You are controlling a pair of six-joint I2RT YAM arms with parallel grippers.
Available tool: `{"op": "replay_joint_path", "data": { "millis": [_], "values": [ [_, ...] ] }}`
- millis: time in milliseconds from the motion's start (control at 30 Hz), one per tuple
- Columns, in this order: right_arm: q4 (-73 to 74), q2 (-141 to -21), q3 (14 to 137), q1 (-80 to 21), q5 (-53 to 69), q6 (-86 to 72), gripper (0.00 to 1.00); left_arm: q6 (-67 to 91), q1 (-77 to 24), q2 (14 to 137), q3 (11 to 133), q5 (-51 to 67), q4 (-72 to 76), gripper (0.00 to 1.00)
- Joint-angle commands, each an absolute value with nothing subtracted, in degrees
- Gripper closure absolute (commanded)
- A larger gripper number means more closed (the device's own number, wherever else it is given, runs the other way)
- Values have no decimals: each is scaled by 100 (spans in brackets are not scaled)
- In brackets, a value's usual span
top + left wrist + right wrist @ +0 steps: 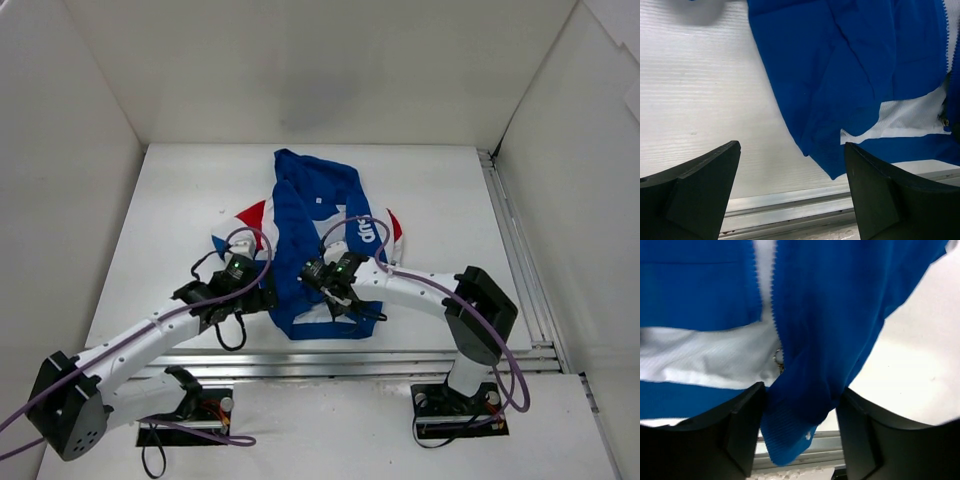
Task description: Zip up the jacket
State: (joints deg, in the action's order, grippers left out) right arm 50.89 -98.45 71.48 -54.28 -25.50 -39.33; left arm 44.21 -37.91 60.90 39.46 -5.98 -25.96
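The blue jacket (315, 205) lies on the white table, collar far, hem near, red and white sleeves at its sides. Its front is open at the bottom, showing white lining (910, 117). My left gripper (265, 298) is open and empty just left of the hem's left corner (825, 160); in the left wrist view the gripper (792, 175) frames that corner. My right gripper (328, 290) is closing on the bunched blue hem (800, 415) of the other front panel, lifted a little. The zipper pull (778, 359) and white zipper teeth (771, 280) sit just above its fingers.
An aluminium rail (400, 345) runs along the table's near edge, close under the hem, and shows in the left wrist view (790, 207). Another rail (510, 230) runs along the right side. White walls enclose the table.
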Motion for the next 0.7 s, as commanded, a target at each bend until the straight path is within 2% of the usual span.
{"op": "replay_joint_path", "data": {
  "millis": [0,33,100,200,333,667],
  "values": [
    [4835,-9633,6997,-5186,-2760,-3921,48,4509,-3823,6327,4183,-239,-2066,20],
    [4738,-9607,6926,-5116,-2673,-3876,55,4526,-3902,6389,4227,-203,-1978,19],
    [4711,-9615,6908,-5027,-2663,-3797,63,4544,-4068,6625,4446,-219,-1802,19],
    [4562,-9450,6742,-4870,-2576,-3665,84,4588,-4183,7143,4886,-176,-1819,18],
    [4334,-8914,6487,-4589,-2347,-3437,100,4719,-4525,7725,5317,-228,-1741,18],
    [4052,-8130,6144,-4070,-1820,-3112,100,5062,-4702,9026,6309,-176,-1600,17]
  ]
}}
